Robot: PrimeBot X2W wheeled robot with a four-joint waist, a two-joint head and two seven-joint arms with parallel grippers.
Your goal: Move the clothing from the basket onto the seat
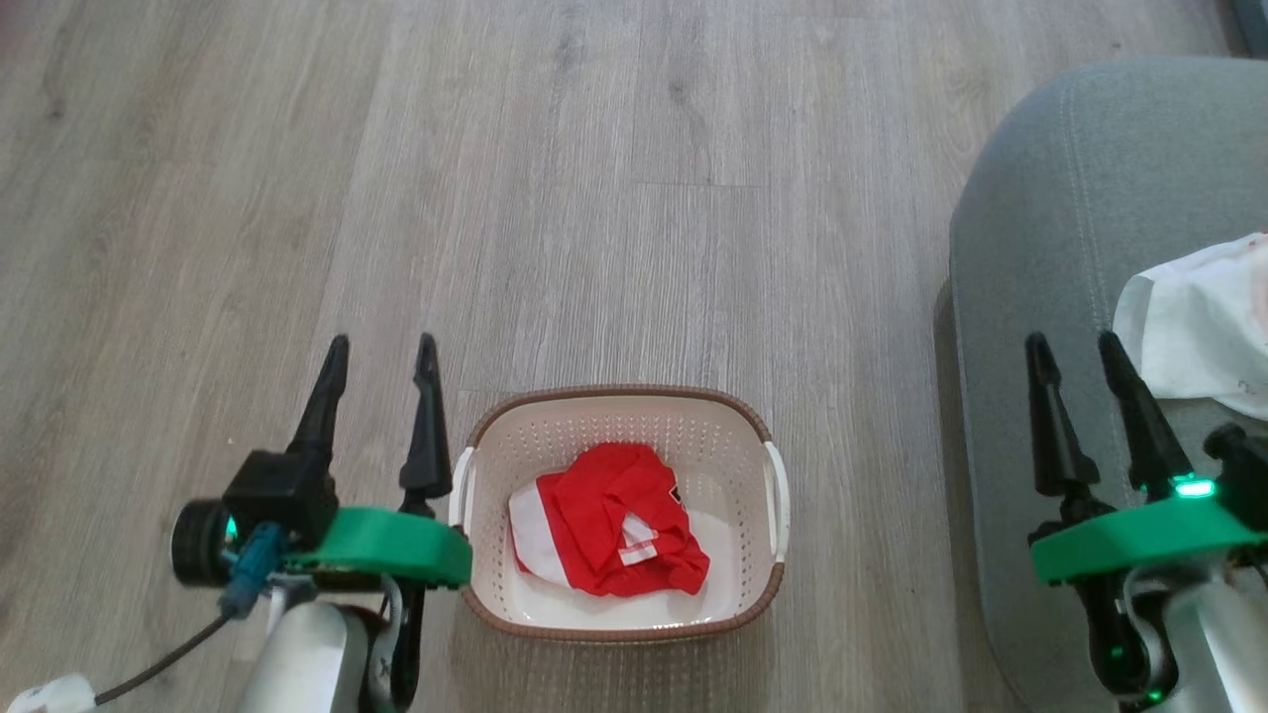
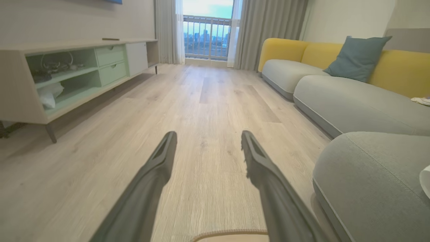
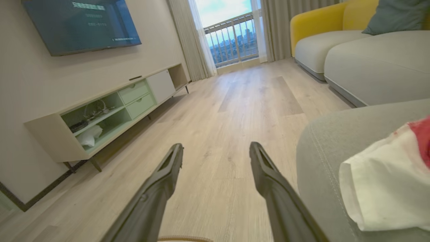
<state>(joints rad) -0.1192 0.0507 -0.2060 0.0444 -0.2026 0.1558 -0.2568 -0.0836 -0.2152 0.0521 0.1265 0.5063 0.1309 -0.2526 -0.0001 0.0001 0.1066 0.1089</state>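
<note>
Red/white garment crumpled in basket, which sits on wood floor btwn the arms. 2nd garment, mostly white side showing, lies on seat at right. L gripper just beside basket's left side, fingers spread, holding nothing. R gripper over seat edge, near 2nd garment, fingers also spread, empty.

Red/white clothing, cream basket w/ brown rim, grey-green seat.
</note>
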